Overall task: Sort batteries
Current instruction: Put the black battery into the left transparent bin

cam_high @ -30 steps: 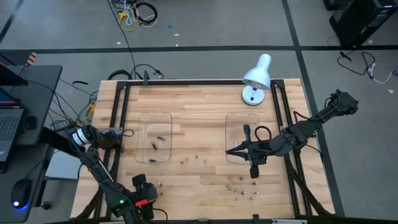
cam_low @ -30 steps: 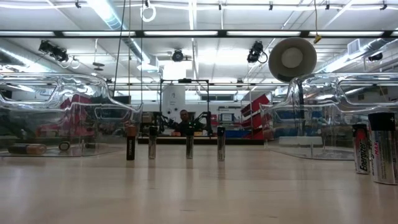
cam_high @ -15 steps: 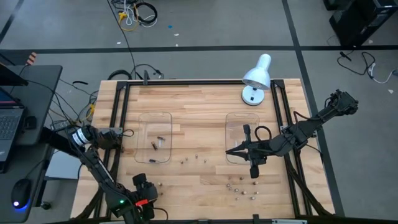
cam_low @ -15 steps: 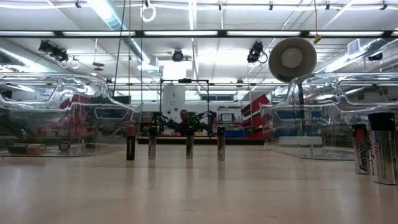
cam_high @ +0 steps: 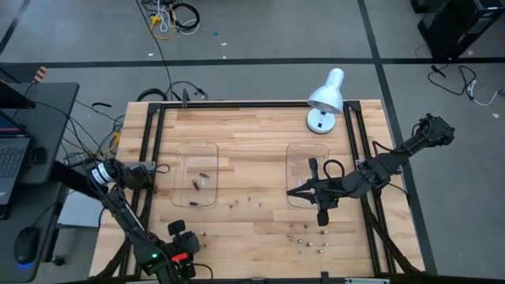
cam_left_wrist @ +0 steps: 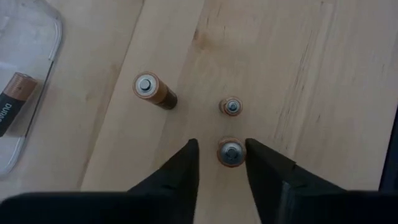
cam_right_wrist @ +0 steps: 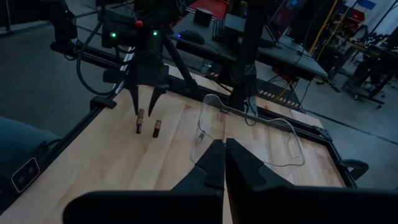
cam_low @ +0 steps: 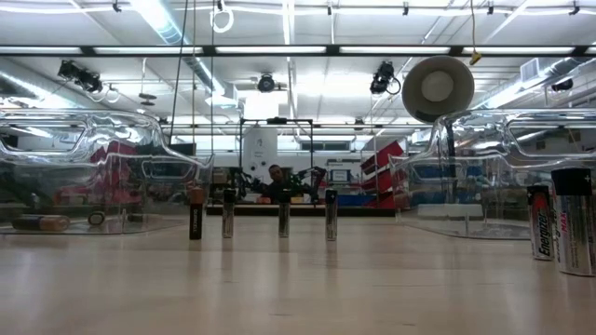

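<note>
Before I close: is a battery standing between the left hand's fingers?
Yes: an upright battery stands between the left hand's fingers, untouched.

Probably a robotics lab: strip lights (cam_low: 279, 49), floor cables (cam_high: 173, 17), computers.

Left hand (cam_left_wrist: 221, 163) points down, seemingly part-open; right hand (cam_right_wrist: 224, 163) is closed.
</note>
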Controlling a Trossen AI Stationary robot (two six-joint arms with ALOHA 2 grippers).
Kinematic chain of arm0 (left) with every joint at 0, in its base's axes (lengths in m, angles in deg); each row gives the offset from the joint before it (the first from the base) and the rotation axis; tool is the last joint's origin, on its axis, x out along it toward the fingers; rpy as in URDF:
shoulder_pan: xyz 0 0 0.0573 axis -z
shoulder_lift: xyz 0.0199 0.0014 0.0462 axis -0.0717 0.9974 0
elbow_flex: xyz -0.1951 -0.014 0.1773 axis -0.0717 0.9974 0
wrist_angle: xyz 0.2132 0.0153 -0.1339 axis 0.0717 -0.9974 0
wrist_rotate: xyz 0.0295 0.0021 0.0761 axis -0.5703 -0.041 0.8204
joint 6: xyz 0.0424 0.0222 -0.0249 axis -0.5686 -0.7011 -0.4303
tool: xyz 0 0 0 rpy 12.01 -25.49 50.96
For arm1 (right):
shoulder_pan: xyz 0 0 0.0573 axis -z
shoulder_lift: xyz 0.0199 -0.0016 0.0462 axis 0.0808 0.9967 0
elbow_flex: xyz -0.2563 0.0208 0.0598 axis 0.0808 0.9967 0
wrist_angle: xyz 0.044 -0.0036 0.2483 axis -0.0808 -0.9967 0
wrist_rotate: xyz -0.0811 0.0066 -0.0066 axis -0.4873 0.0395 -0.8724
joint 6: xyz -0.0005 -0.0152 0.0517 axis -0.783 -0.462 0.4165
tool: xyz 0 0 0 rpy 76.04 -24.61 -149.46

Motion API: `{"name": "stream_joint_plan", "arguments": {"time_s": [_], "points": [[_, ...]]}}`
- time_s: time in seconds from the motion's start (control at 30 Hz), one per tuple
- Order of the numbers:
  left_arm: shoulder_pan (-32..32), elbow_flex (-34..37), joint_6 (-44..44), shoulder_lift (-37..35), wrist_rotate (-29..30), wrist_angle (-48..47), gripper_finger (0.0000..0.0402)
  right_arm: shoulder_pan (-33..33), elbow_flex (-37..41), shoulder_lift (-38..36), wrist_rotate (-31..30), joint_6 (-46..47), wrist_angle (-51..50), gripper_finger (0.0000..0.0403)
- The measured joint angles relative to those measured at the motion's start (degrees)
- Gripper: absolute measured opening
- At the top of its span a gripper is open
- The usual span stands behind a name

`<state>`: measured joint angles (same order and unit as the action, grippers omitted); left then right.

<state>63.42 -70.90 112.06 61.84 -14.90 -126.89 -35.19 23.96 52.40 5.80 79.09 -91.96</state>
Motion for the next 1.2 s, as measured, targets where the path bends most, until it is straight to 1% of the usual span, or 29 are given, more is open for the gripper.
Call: {"name": "stream_joint_plan", "arguments": {"time_s": [0.17, 0.3, 0.83, 0.97, 1.1, 1.2], "points": [[0.0, 0.0, 0.0, 0.0, 0.03, 0.0, 0.0066, 0.01, 0.0, 0.0, 0.0, 0.0, 0.0, 0.0003], [0.0, 0.0, 0.0, -0.04, 0.09, 0.02, 0.0041, 0.0, 0.0, 0.01, 0.0, 0.0, 0.0, 0.0003], [0.0, -0.13, 0.09, -0.04, -0.01, -0.09, 0.0046, 0.0, 0.0, 0.0, 0.0, 0.0, -0.02, 0.0003], [0.0, -2.64, 0.11, -0.04, -1.12, -0.89, 0.0046, 0.0, 0.0, 0.0, 0.0, 0.0, -0.02, 0.0003], [0.07, -8.37, 0.08, -0.04, -1.57, -7.93, 0.0045, -0.01, 0.0, 0.0, 0.0, 0.0, -0.01, 0.0003], [0.07, -14.33, -0.08, -0.04, -1.01, -17.35, 0.0043, -0.01, 0.0, 0.0, 0.0, 0.0, -0.02, 0.0003]]}}
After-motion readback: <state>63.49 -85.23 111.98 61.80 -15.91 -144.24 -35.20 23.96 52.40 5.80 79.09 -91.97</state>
